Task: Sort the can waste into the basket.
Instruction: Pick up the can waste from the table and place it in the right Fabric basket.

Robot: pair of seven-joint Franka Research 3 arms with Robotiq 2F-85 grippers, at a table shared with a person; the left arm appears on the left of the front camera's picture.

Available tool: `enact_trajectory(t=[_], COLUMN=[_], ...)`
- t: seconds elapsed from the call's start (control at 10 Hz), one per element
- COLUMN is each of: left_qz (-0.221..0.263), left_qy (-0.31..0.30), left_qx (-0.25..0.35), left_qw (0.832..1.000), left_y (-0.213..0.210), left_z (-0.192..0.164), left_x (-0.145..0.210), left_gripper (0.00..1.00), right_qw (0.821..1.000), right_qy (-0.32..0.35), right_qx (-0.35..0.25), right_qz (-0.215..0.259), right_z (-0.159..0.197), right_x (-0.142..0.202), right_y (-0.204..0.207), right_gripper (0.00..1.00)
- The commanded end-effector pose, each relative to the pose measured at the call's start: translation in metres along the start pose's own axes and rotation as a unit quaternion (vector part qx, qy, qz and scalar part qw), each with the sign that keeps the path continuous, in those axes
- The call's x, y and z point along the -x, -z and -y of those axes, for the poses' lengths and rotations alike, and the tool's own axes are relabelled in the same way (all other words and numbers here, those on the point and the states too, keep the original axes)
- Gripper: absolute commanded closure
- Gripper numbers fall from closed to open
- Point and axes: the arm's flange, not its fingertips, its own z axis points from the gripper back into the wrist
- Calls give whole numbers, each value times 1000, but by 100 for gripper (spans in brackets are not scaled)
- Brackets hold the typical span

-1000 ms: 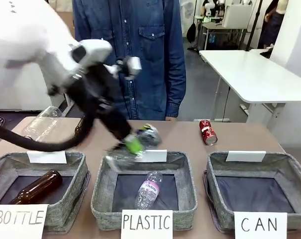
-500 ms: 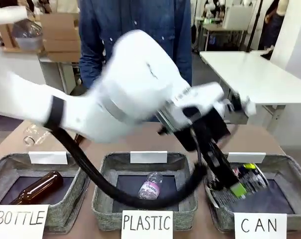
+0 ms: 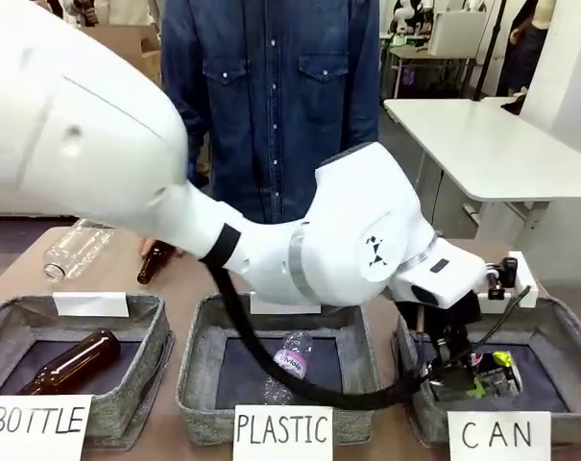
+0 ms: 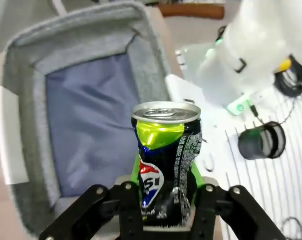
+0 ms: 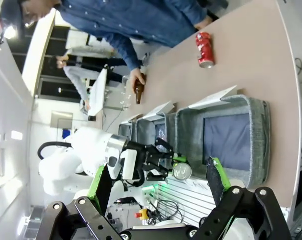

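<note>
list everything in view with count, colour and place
CAN basket: one, grey, near right
BOTTLE basket, PLASTIC basket: two, grey, near left, near middle
black can: one, black and lime green, over the CAN basket's floor
red can: one, red, lying beyond the CAN basket
brown bottles: two, in the BOTTLE basket and far left
clear bottles: two, in the PLASTIC basket and far left
person: one, denim shirt, far side
left fingers: black, shut on black can
right fingers: black, open
</note>
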Motion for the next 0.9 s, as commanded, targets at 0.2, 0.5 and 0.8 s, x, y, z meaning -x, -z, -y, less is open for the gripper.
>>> enact_trajectory(t=[0.2, 0.5, 0.8], left_qz=[-5, -14, -14], left_qy=[-72, -74, -77], left_qx=[19, 7, 5], left_qw=[997, 997, 997], left_y=[-7, -11, -14], left_z=[-28, -34, -34], left_x=[-31, -29, -29], left_gripper=[62, 62, 0], right_qw=[1000, 1000, 1000], right_qy=[13, 13, 13], right_qx=[-1, -1, -1], right_qz=[12, 12, 12], right_z=[-4, -4, -4], right_x=[-2, -2, -2], right_y=[2, 2, 2], right_gripper=[0, 0, 0])
